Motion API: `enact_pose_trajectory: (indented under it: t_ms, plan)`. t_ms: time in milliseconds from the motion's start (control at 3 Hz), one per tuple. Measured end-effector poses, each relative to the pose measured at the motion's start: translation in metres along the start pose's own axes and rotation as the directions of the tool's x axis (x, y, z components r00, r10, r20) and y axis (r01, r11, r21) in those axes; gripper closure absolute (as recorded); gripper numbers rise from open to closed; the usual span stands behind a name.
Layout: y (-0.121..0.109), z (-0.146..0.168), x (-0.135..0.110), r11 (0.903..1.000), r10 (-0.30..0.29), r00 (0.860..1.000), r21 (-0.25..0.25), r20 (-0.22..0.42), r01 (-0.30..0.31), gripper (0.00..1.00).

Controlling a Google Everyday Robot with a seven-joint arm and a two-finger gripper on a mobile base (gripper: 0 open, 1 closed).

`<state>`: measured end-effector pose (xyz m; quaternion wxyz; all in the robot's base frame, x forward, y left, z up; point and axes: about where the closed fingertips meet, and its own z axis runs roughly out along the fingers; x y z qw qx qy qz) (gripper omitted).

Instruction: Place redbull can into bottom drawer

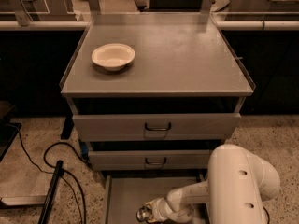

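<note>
— Speckled terrazzo flooring (273,139) is seen around a grey metal three-drawer cabinet (187,55). What is set on its flat top?
— A round white bowl (113,56) is seen upright on the left part of the top.
— How are the drawers arranged?
— The top drawer (196,125) and the middle drawer (117,160), each fitted with a dark handle, are pushed in. The bottom drawer (124,195), a wide shallow grey tray with a plain floor, is pulled out toward the camera.
— Where is the gripper found?
— The two-finger gripper (146,213) is found low over the bottom drawer's floor, at the lower edge of the view. It is carried on a bulky white arm (238,185) that reaches in from the right.
— And the redbull can?
— The slim silver redbull can (140,215) is seen inside the bottom drawer, roughly on its side, with one shiny round end turned leftward. The fingers are opening around it, releasing it. Whether the drawer floor is touched by it cannot be told.
— What is seen beside the cabinet?
— A black cable (60,143) is looped on the flooring to the left, near a dark slanted bar (51,190).
</note>
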<state>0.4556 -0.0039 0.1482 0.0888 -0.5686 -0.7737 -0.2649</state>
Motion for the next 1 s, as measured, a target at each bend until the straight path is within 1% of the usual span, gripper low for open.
enact_pose_trajectory:
  t_ms: [333,667,1000]
  plan:
    - [0.0,0.0,0.0,1.0,0.0,1.0,0.0,0.0,0.0,0.11]
    - [-0.0001,0.0001,0.0001,1.0,0.0,1.0,0.0,0.0,0.0,0.0]
    - [-0.0001,0.0001,0.0001,1.0,0.0,1.0,0.0,0.0,0.0,0.0]
